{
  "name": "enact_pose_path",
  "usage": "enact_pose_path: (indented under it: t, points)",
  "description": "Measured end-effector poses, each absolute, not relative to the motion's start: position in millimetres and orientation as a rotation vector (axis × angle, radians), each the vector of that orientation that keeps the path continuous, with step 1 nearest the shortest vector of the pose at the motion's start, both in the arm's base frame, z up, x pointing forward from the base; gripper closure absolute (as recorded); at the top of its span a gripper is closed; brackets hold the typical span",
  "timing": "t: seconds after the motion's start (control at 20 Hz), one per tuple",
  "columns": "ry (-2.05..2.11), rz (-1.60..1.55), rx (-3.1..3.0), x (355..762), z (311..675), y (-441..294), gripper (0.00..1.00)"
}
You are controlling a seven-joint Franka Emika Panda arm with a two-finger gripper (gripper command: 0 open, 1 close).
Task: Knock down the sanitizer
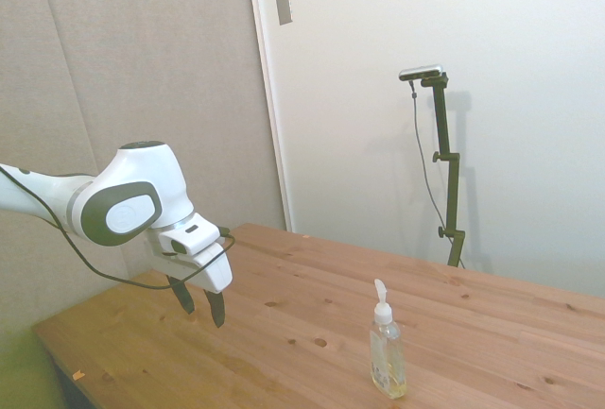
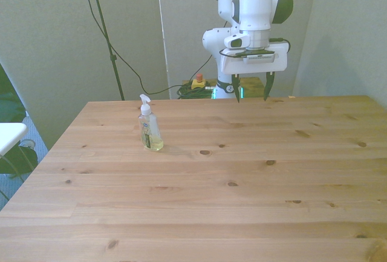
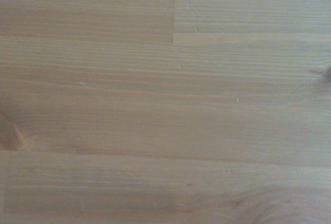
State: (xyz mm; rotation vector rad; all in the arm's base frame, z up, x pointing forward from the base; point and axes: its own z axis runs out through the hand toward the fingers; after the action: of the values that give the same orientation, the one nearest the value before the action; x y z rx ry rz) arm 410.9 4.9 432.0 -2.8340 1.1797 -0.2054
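Sanitizer: small clear plastic pump bottle of pale yellowish liquid (image 1: 388, 357) (image 2: 150, 131), white pump top, pale label; stood upright on the counter, toward the front view's left, untouched.
Liquid level: filled only the lower part of the bottle; upper part looked clear.
Counter: pale wooden plank surface with dark knots (image 1: 284, 315) (image 2: 242, 177) (image 3: 165, 110); the bottle was the only loose item seen on it.
Gripper: white two-finger unit on the white arm (image 1: 200, 303) (image 2: 253, 89); hung above the counter near its far edge in the front view, well apart from the bottle, toward the front view's right of it.
Fingers: dark (image 1: 216, 307) (image 2: 267, 86), pointed down, spread wide, nothing between them.
Wrist view: bare wood grain only, bottle not in it.
Background: grey wall panels and a white wall behind the counter.
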Motion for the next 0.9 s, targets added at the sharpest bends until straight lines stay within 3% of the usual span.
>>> enact_pose_path:
  t: [0.35, 0.65, 0.7, 0.9]
  points:
    - [1.291, -0.135, -2.821, 409.3, 422.1, -25.8, 0.00]
    - [1.475, -0.152, -2.762, 396.7, 443.5, -98.7, 0.00]
    - [1.504, -0.162, -2.751, 396.2, 446.3, -110.0, 1.00]
    - [1.587, -0.197, -2.706, 408.4, 455.6, -145.9, 1.00]
